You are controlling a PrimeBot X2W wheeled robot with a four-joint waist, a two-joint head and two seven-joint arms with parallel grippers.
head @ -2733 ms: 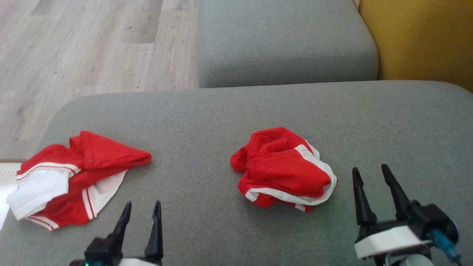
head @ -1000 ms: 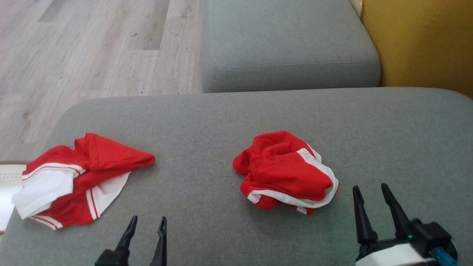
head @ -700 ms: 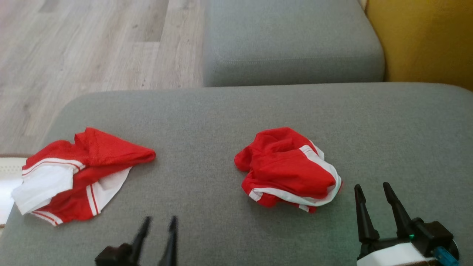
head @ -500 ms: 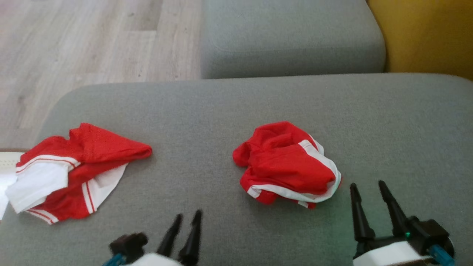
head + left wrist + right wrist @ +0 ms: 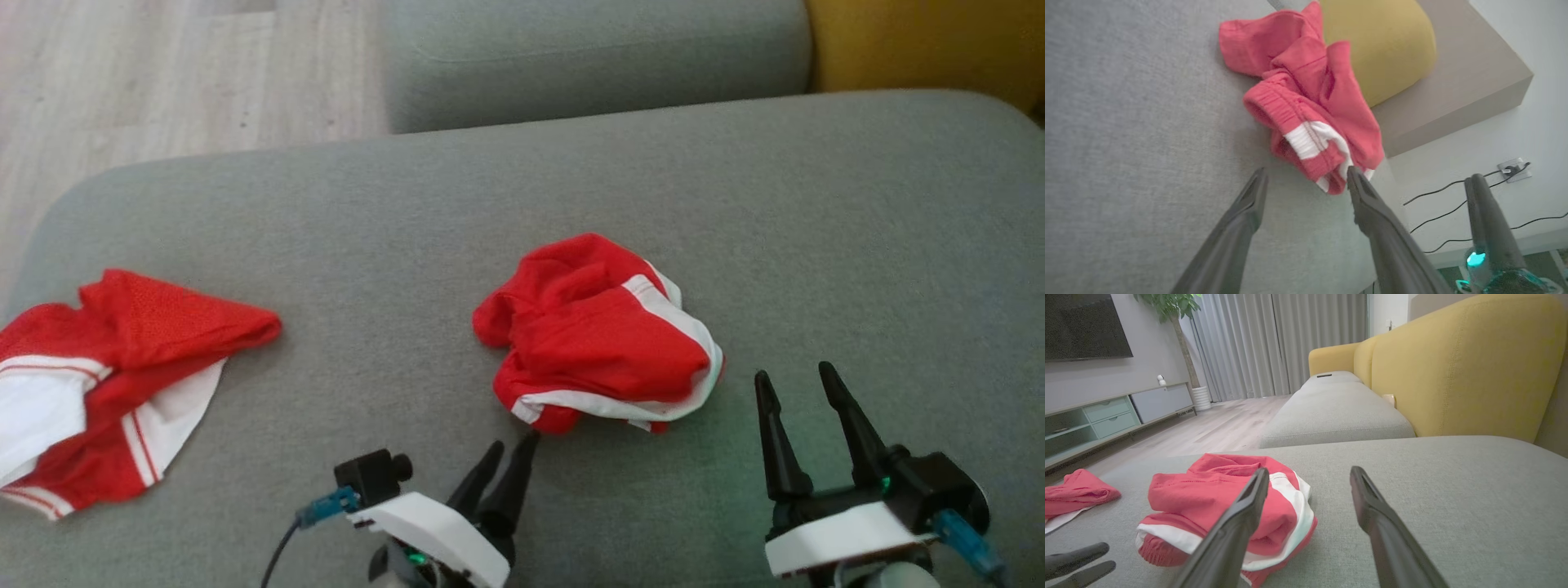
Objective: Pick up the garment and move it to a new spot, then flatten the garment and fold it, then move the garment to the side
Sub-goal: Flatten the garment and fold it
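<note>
The garment (image 5: 600, 343) is showing bright red with a white band running along its edge (in the wrist views it is reading nearer coral pink). The second garment (image 5: 106, 384) is showing the same red, with broad white panels and thin red stripes on the white. The sofa cushion (image 5: 816, 245) is showing a plain, finely flecked grey, and the backrest (image 5: 1453, 367) is showing mustard yellow. The floor (image 5: 163, 73) is showing pale wood-grain planks. The left gripper (image 5: 515, 443) and right gripper (image 5: 793, 371) are showing black fingers above white housings, each with what is probably a teal-green light.
</note>
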